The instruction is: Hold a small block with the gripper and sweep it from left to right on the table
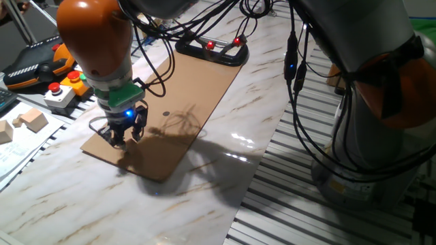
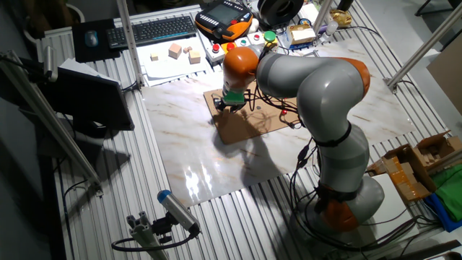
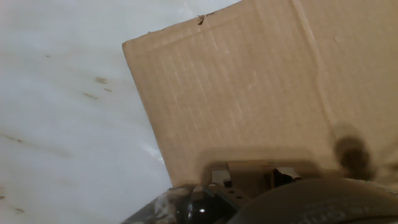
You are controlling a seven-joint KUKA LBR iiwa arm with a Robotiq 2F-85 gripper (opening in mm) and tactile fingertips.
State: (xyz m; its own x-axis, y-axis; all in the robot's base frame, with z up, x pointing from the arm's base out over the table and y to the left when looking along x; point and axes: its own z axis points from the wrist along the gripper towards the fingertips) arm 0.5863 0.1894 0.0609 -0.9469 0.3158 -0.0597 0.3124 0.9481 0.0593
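My black gripper point(image 1: 126, 138) with its blue light and green ring hangs from the orange-brown arm, low over the near-left corner of a brown cardboard sheet point(image 1: 184, 95) on the white marble table point(image 1: 82, 197). The other fixed view shows the gripper point(image 2: 229, 105) at the same corner of the cardboard sheet point(image 2: 249, 123). In the hand view a small tan piece, the small block point(image 3: 249, 166), sits between the fingers just above the cardboard sheet point(image 3: 249, 93). The fingers are still partly open, closing on it. The block is too small to make out in either fixed view.
A black C-clamp point(image 1: 211, 51) pins the cardboard's far end. Larger pale wooden blocks point(image 1: 30, 121), a button box point(image 1: 61, 92) and a teach pendant point(image 1: 34, 64) lie beyond the table's left edge. Ribbed metal slats point(image 1: 293, 197) and the arm's base flank the right side.
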